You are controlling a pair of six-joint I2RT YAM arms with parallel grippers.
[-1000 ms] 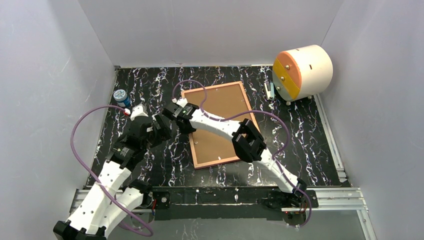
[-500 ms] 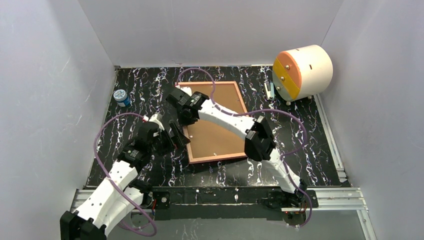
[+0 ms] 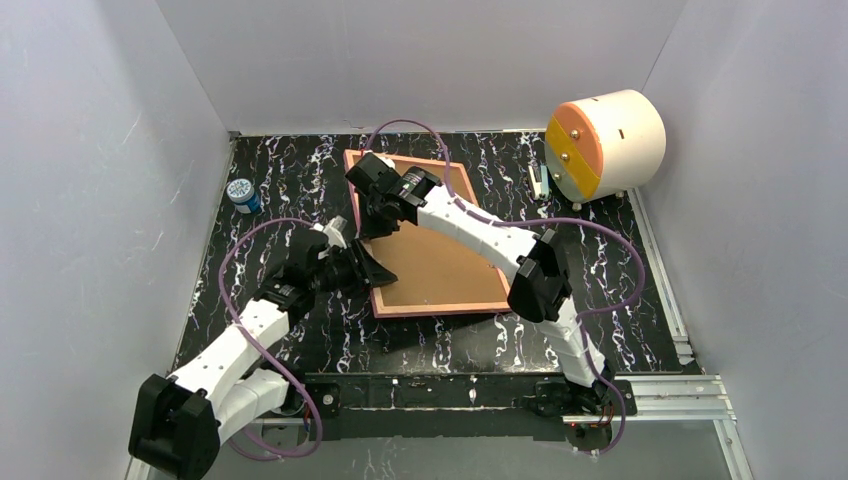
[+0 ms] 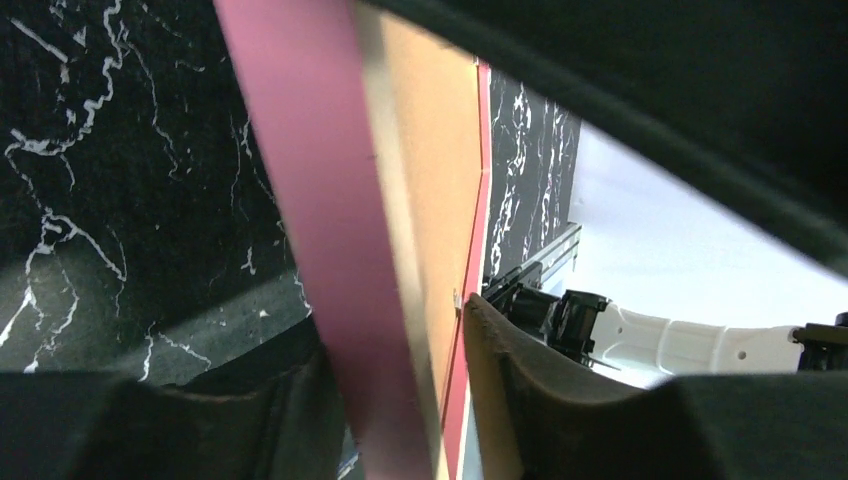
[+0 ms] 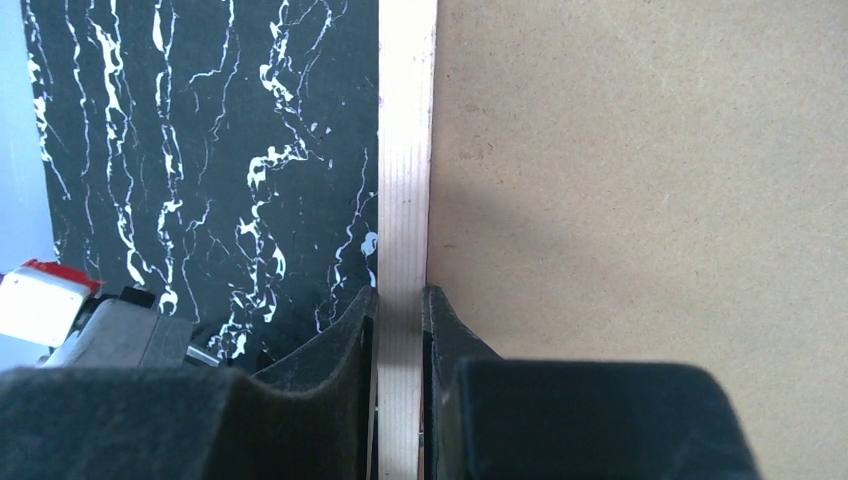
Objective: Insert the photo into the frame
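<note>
The thin rectangular picture frame [image 3: 440, 262], pink on the front and light wood-brown on the back, is found at the middle of the black white-veined marble counter [image 3: 300, 170], back side up and skewed against the counter's edges; a flat brown backing board [image 5: 650, 180] is seen filling its back; a shadow is cast on the counter under the frame's near edge, so that it appears to be raised rather than lying flat.

The right tool [image 5: 400, 295] is clenched on the frame's left rail towards the far end; in the right wrist view the pale wooden rail is pinched between the two dark fingers, one outside the frame and one on the board side.

The left tool [image 4: 395, 325] is set astride the same rail nearer the near edge; in the left wrist view the pink rail is seen passing between its fingers, blurred, and whether it is gripped cannot be told.

A white drum with an orange and yellow face [image 3: 605, 140] is placed at the far right corner; a small blue-capped jar [image 3: 242, 193] is placed by the left edge.
</note>
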